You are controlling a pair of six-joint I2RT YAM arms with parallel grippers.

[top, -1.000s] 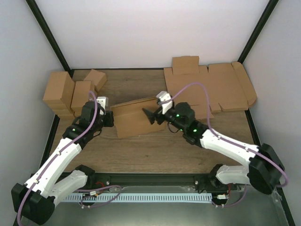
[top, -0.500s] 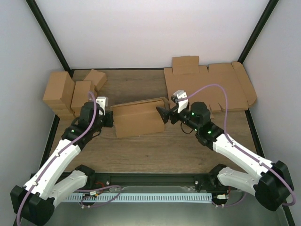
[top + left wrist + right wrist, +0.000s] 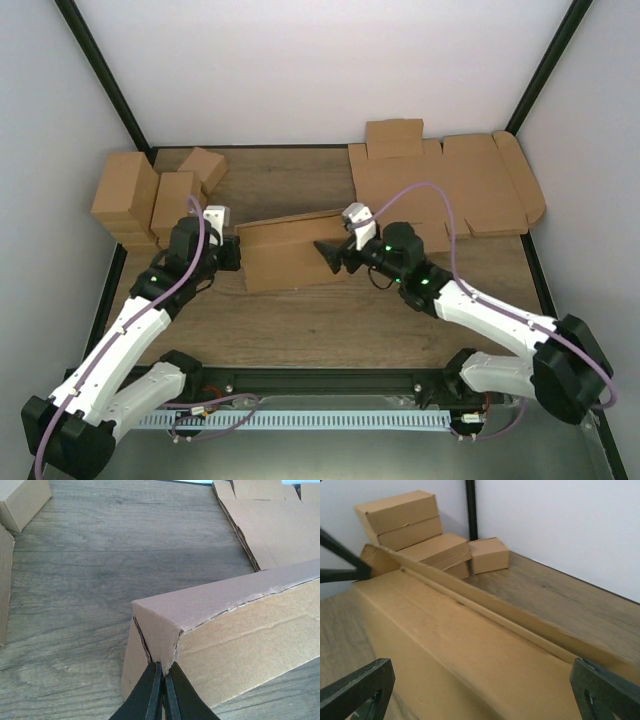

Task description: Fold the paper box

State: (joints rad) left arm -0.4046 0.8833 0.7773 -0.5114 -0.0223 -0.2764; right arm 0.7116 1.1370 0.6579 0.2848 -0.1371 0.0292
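The paper box (image 3: 288,252) lies partly folded in the middle of the table, a brown shallow carton with its long back flap standing up. My left gripper (image 3: 237,252) is shut on the flap at the box's left end corner (image 3: 162,672); the box wall (image 3: 245,630) runs off to the right. My right gripper (image 3: 328,250) is open at the box's right end. Its wide-spread fingers (image 3: 357,692) flank the box's top panel (image 3: 470,650), and no pad presses on it. The left gripper's dark fingers (image 3: 342,565) show at the far end.
Several folded brown cartons (image 3: 125,195) are stacked at the back left, also seen in the right wrist view (image 3: 400,517). Flat cardboard sheets (image 3: 450,185) lie piled at the back right. White walls and black frame posts (image 3: 100,75) enclose the table.
My right gripper swung out to the right, then came back left to the box's right end. The raised back flap now sits lower. The left gripper kept its hold.
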